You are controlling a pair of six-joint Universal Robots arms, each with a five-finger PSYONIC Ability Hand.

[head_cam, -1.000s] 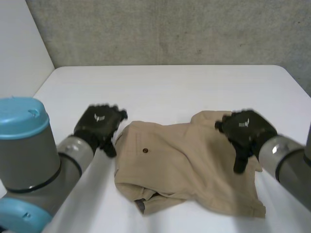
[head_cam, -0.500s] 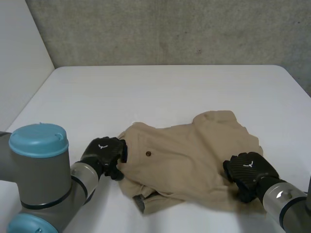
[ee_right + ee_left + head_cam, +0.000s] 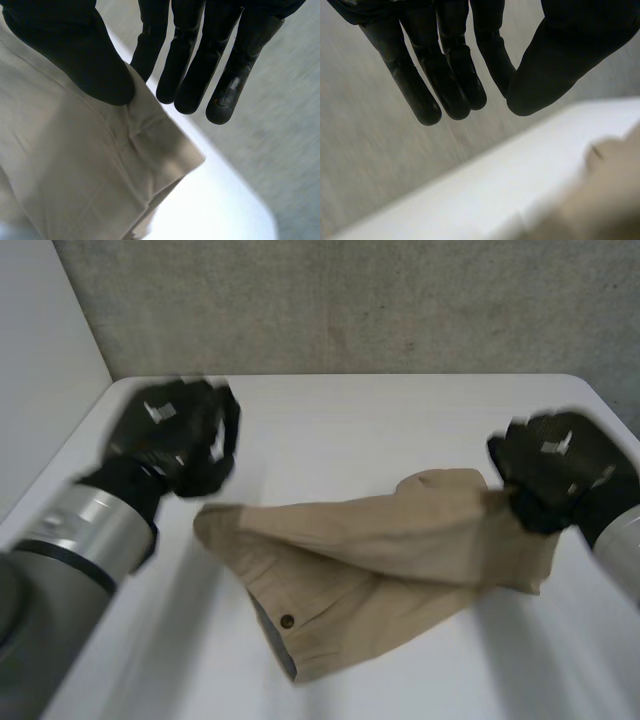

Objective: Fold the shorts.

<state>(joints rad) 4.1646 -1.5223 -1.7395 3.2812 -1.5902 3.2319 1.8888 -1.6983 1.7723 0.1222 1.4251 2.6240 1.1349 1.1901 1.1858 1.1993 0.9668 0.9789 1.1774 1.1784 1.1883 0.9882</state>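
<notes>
Beige shorts (image 3: 380, 560) lie rumpled on the near half of the white table (image 3: 380, 420). A long fold runs from their left corner across to the right end. A dark button (image 3: 287, 621) faces up near the front edge.

The right end lifts toward the right hand (image 3: 555, 470). In the right wrist view the cloth (image 3: 75, 165) lies against that hand (image 3: 75, 50); grip cannot be told.

The left hand (image 3: 175, 435) is held above the left corner, apart from the cloth. Its fingers (image 3: 450, 65) are curled, thumb against them, holding nothing.

Left hand (image 3: 175, 435) aloft, fingers curled, thumb against them — right hand (image 3: 550, 470) aloft, thumb pinching shorts (image 3: 380, 540)
</notes>
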